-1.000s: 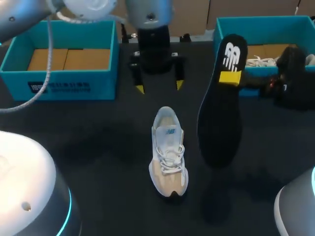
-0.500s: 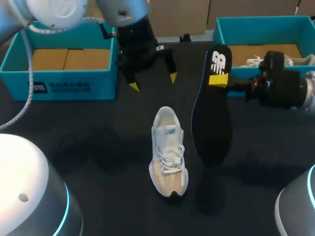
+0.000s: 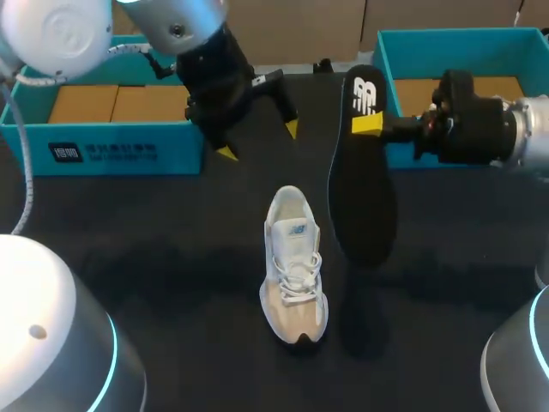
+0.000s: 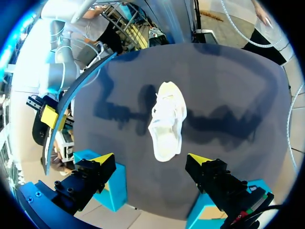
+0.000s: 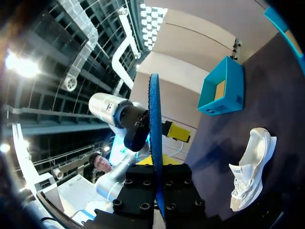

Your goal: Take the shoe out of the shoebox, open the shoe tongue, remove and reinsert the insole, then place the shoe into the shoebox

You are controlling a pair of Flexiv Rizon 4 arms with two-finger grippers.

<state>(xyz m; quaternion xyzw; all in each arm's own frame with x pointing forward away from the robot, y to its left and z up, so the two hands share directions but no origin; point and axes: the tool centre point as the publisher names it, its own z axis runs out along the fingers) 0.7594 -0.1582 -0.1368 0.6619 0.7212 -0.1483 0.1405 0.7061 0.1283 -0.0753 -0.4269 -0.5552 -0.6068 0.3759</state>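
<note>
Your right claw (image 3: 371, 124) grips the long black insole (image 3: 360, 197) hanging just right of the white-and-tan sneaker (image 3: 293, 266), roughly parallel; your left claw (image 3: 259, 141) gapes beyond its heel.

— Where's the left arm (image 3: 171, 26) sitting?
— It comes in from the far left corner with the wrist tipped downward. The left gripper (image 3: 259, 141) hangs in the air, yellow tips spread wide, nothing between them.
— And the other one?
— The right arm (image 3: 515, 129) lies level, coming in from the right. Its right gripper (image 3: 367, 124) points sideways toward the middle, fingers pinched on the insole (image 3: 360, 197).
</note>
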